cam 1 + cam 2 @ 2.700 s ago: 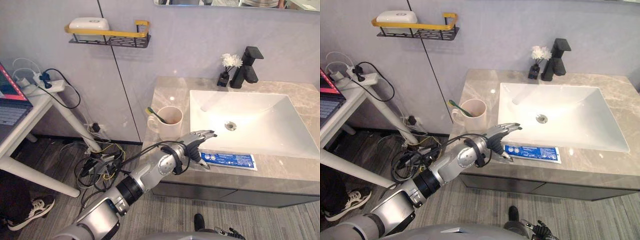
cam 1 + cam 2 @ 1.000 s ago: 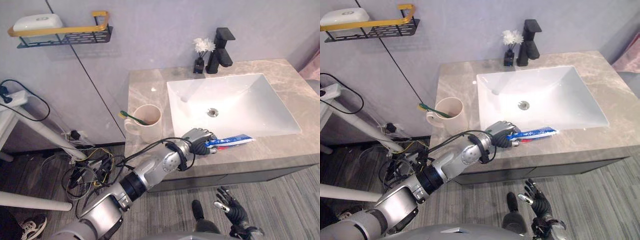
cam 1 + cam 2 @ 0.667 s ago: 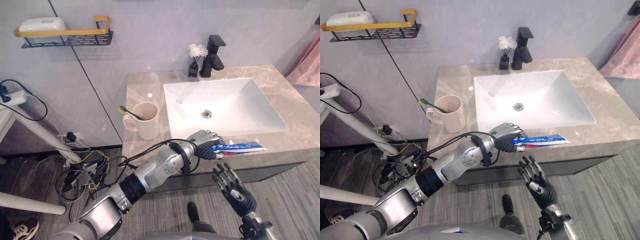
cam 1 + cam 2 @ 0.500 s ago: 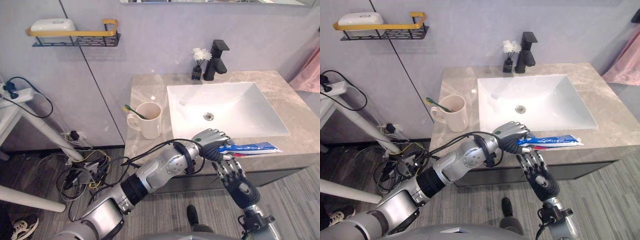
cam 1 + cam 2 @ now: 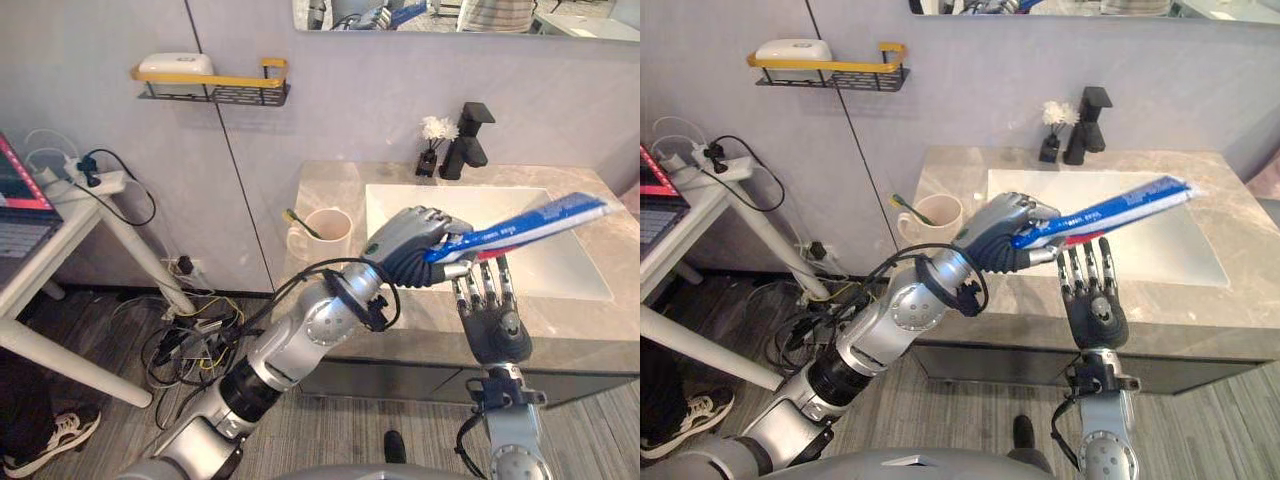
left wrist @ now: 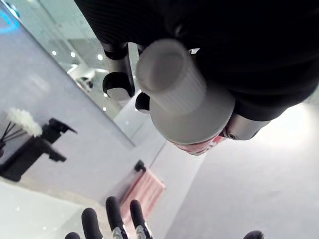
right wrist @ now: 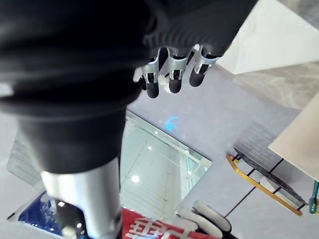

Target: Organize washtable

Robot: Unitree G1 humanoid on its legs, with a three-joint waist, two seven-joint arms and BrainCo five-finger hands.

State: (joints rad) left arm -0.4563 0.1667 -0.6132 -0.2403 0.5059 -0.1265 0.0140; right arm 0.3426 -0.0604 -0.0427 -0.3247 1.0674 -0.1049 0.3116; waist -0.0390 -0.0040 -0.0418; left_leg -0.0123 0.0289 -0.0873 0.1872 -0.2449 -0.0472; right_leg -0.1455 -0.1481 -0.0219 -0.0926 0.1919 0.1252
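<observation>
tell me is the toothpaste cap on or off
On. A white ribbed cap sits on the end of the toothpaste tube gripped in the left hand.

Bright, even indoor light w/ soft shadows; glare on white sink (image 5: 565, 265), ceiling spots reflected in mirror (image 6: 70, 57).

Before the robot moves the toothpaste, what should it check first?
1. Grip: left hand is curled round the toothpaste tube near its cap end: ok.
2. White cap on the tube: ok.
3. Tube held in the air, clear of the sink: ok.
4. Helper: right hand open, fingers straight up under the tube: ok.
5. Right fingertips touching the tube: cannot tell.
6. Target: mug upright, with room beside the green toothbrush: ok.
</observation>
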